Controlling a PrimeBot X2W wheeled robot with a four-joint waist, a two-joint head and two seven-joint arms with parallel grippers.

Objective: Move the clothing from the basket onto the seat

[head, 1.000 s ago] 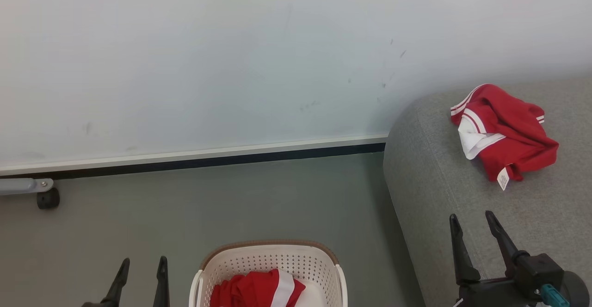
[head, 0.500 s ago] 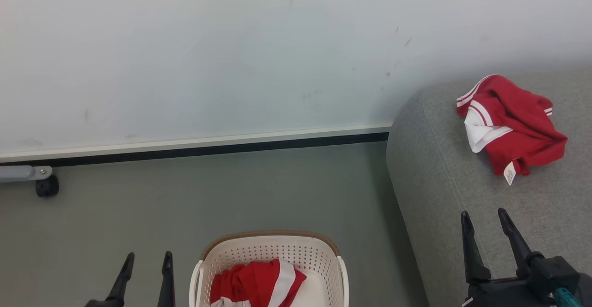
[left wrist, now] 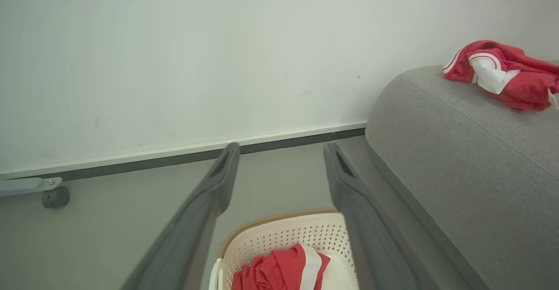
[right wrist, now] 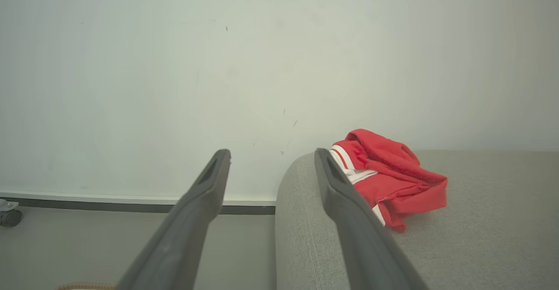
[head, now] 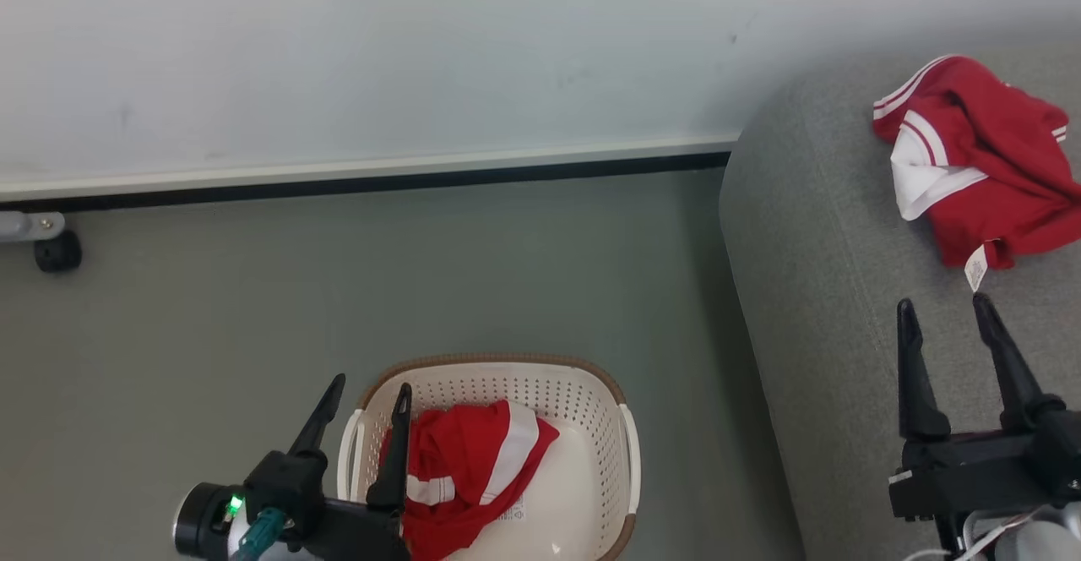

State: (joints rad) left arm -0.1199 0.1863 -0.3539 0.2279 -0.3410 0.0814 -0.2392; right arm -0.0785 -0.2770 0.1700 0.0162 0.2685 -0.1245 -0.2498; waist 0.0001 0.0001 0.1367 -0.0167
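Left gripper [head: 372, 383] and right gripper [head: 942, 301]: jaws spread wide, empty. Clothing [head: 473, 468] lies in the basket [head: 540, 392] (six o'clock) and on the seat [head: 828, 291], two o'clock.

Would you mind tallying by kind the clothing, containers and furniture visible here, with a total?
Basket: 1
Seat: 1
Red garments: 2, the near garment in the basket, the far garment on the seat
Total: 4
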